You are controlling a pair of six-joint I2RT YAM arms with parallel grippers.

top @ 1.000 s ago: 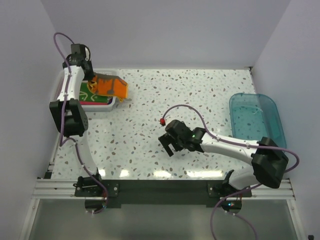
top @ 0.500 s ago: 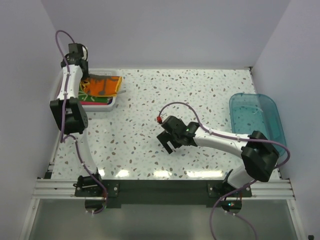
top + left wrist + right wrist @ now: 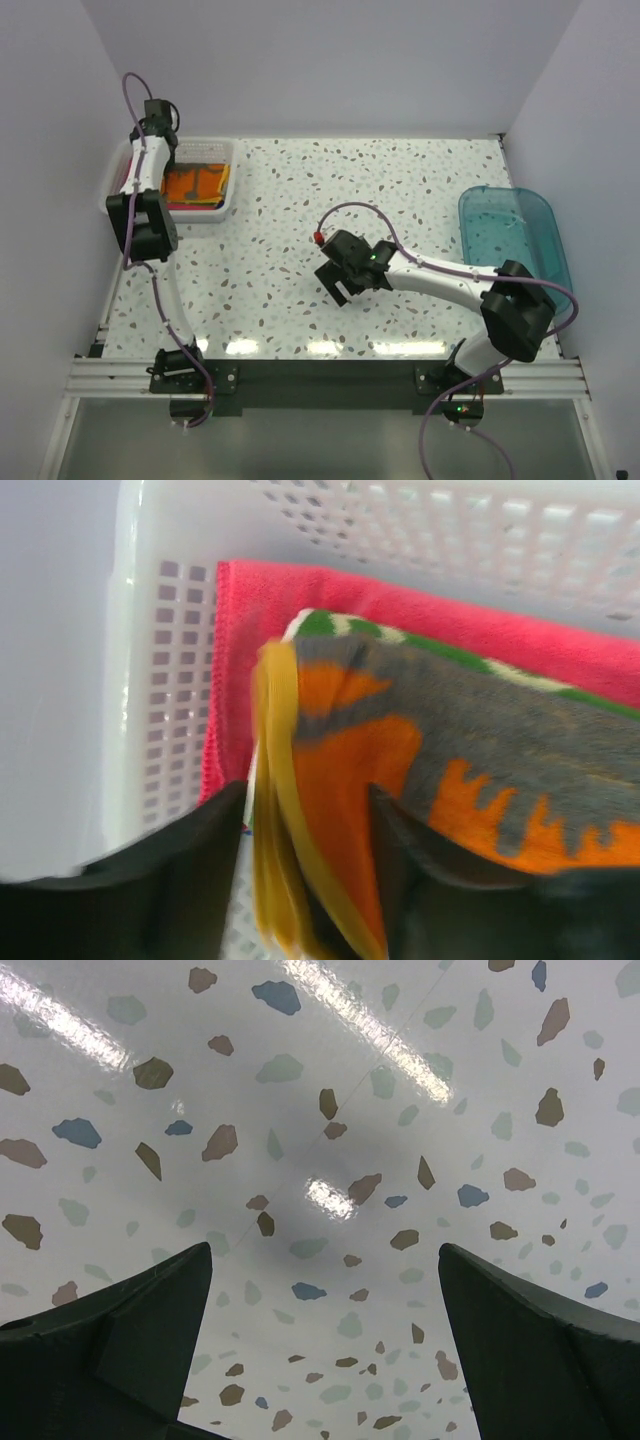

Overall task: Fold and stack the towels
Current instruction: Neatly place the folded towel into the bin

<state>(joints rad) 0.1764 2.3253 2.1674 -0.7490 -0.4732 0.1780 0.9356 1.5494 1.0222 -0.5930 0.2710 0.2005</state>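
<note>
An orange towel with grey patterns and yellow trim [image 3: 197,184] lies on top of the stack in the white slotted basket [image 3: 205,144] at the far left. In the left wrist view this orange towel [image 3: 520,750] rests on a green patterned towel [image 3: 440,652] and a pink towel [image 3: 400,605]. My left gripper [image 3: 308,820] hangs over the basket's left end, jaws parted. The towel's orange and yellow folded edge stands between them, with a gap beside the left finger. My right gripper [image 3: 335,285] hovers wide open over bare table mid-scene, nothing between its fingers [image 3: 150,1310].
A clear blue plastic tub [image 3: 510,240] stands at the table's right edge. The basket's slotted wall [image 3: 170,680] is close to the left of my left fingers. Speckled tabletop [image 3: 330,1110] lies under the right gripper.
The left gripper carried the grey and orange towel from over the basket's right rim down into the basket, and its jaws have parted. The right arm shifted slightly left.
</note>
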